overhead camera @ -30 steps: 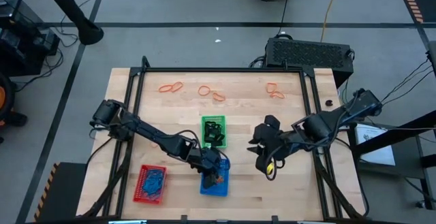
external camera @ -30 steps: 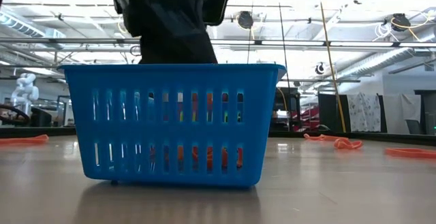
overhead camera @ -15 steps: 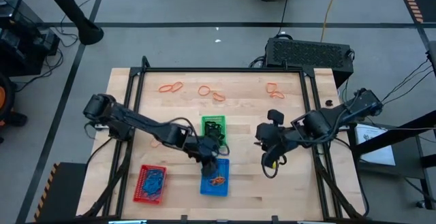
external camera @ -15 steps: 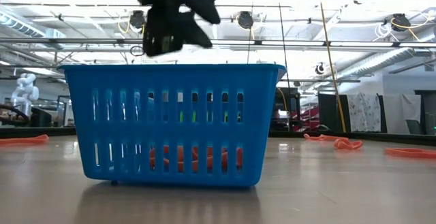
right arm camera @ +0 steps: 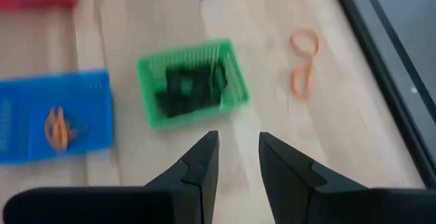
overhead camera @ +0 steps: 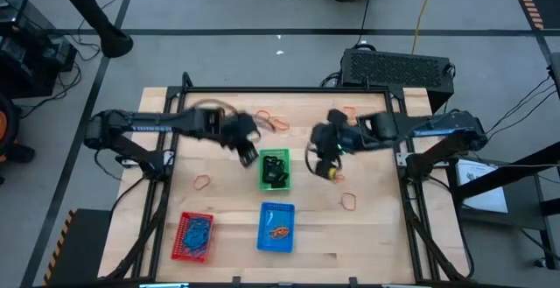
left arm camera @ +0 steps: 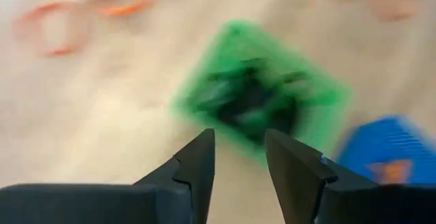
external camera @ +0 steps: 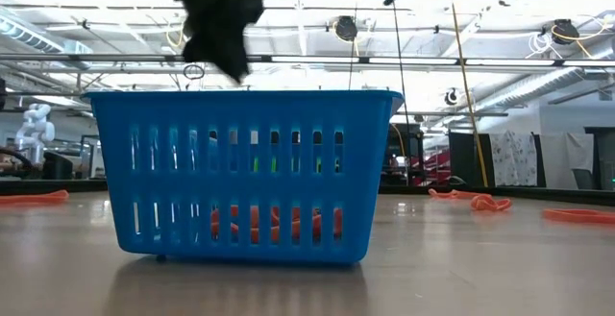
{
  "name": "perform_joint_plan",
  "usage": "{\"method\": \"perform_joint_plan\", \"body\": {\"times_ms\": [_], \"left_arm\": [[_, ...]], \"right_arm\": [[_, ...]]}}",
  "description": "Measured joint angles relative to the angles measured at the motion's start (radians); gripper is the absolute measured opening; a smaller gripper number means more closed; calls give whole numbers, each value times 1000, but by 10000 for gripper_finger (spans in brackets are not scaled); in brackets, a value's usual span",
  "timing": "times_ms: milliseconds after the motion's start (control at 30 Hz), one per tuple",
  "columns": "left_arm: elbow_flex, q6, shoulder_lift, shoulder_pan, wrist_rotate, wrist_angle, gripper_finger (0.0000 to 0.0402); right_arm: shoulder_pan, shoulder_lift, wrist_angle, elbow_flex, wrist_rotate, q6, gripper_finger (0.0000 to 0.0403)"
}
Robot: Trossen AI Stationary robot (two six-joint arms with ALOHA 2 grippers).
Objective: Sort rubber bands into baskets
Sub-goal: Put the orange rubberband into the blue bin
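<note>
Green basket (overhead camera: 274,169) sits between both empty, slightly parted tools: left tool (overhead camera: 248,155), right tool (overhead camera: 325,160).

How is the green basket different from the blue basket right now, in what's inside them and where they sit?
The green basket holds dark bands, while the blue basket holds orange bands. The green basket sits mid-table between the two arms; the blue basket sits nearer the front edge, beside the red basket. In the high view the green one looks slightly smaller than the blue one. Both are rectangular mesh trays standing upright on the wooden table.
</note>
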Motion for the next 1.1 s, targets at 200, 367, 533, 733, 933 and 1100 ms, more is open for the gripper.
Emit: {"method": "perform_joint_plan", "body": {"times_ms": [200,367,533,733,933,1100], "left_arm": [[-67,293,-16,356,72,-84,137],[-144,442,16,647,93,-61,137],[-172,553,70,796,140,41,137],[-172,600,198,824,154,107,137],[-172,599,302,823,143,134,137],[-172,599,335,822,127,145,137]], "right_arm": [[-115,30,113,1,-66,-22,98],[-175,47,142,1,-81,27,98],[-221,62,208,1,-81,103,98],[-271,83,331,1,-82,127,98],[-328,81,340,1,-125,111,98],[-370,81,330,1,-215,66,98]]}}
